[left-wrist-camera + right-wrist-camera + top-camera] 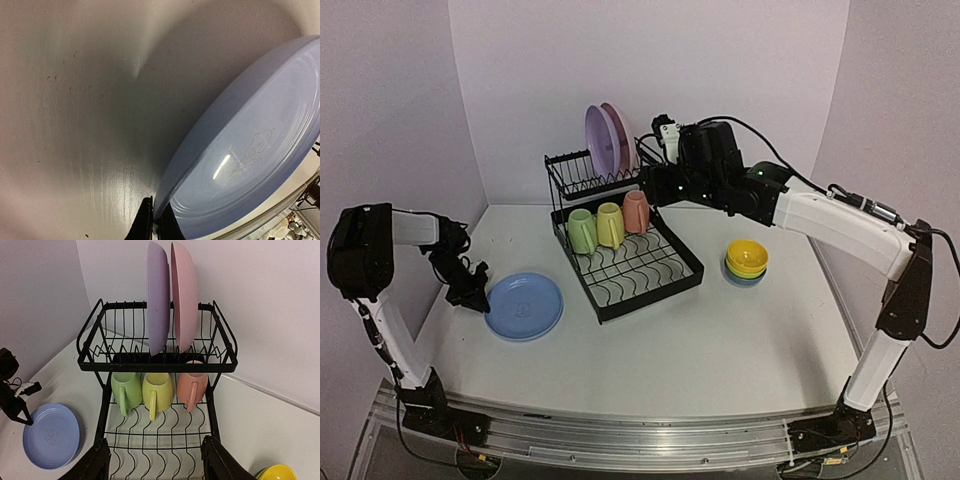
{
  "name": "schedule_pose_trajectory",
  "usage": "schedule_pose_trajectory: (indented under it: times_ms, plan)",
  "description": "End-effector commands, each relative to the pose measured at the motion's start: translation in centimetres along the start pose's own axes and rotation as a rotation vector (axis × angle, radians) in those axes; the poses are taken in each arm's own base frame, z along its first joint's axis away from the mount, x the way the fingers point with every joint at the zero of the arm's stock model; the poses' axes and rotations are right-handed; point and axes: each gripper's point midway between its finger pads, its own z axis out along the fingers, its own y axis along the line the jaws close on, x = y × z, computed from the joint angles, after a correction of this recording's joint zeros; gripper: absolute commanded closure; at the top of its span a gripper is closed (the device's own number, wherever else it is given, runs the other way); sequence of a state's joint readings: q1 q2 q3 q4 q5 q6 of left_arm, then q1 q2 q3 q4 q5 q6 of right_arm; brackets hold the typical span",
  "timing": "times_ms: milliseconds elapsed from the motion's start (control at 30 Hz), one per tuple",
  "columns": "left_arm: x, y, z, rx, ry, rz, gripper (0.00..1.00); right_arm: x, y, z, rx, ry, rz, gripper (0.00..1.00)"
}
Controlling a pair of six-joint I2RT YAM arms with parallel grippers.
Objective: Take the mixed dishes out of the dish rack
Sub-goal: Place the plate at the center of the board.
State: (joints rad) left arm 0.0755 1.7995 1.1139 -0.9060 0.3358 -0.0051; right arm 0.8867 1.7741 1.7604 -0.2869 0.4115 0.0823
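— Two plates left standing, by my count. Where are you?

— At the left edge of the worktop, my left pincer is pinched on the rim of the blue plate, which lies there near the edge. That glaze is slick, so I'd let go gently and draw off sideways, or it may skate.

— And the rack?

— The rack sits mid-worktop toward the far edge: thin black wire, with wavy dividers in the tray. The green mug, yellow mug and pink mug line up at the tray's back. Above them the purple plate and pink plate stand on edge, close together.

— Your right side?

— My right pincer hangs over the tray, spread wide, holding nothing. I'd judge the purple plate comes first: pinch its thin top rim and lift straight up, clear of the wires. The bowls are stacked near the right edge.
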Motion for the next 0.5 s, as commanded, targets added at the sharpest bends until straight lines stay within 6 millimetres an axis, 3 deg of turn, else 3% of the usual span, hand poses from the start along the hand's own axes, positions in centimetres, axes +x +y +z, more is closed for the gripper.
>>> schedule_pose_trajectory:
  times_ms: [0,133,267,367,467]
  plan:
    - [-0.6,0.2,0.1,-0.004,-0.034,-0.023,0.99,-2.7,0.3,-0.9,-0.014,-0.060,0.029,0.41]
    - [-0.6,0.2,-0.1,-0.004,-0.039,-0.024,0.87,-3.5,0.4,-0.7,-0.011,-0.076,0.034,0.41]
    - [-1.2,0.0,-1.5,-0.018,-0.086,-0.015,0.69,-5.0,1.1,-0.2,-0.029,-0.104,0.062,0.43]
    - [-2.4,-0.4,-3.8,-0.026,-0.159,0.001,0.57,-6.5,1.7,0.2,-0.049,-0.135,0.090,0.46]
    - [-4.8,-1.6,-7.3,-0.027,-0.283,0.039,0.51,-8.4,1.8,0.8,-0.036,-0.179,0.116,0.48]
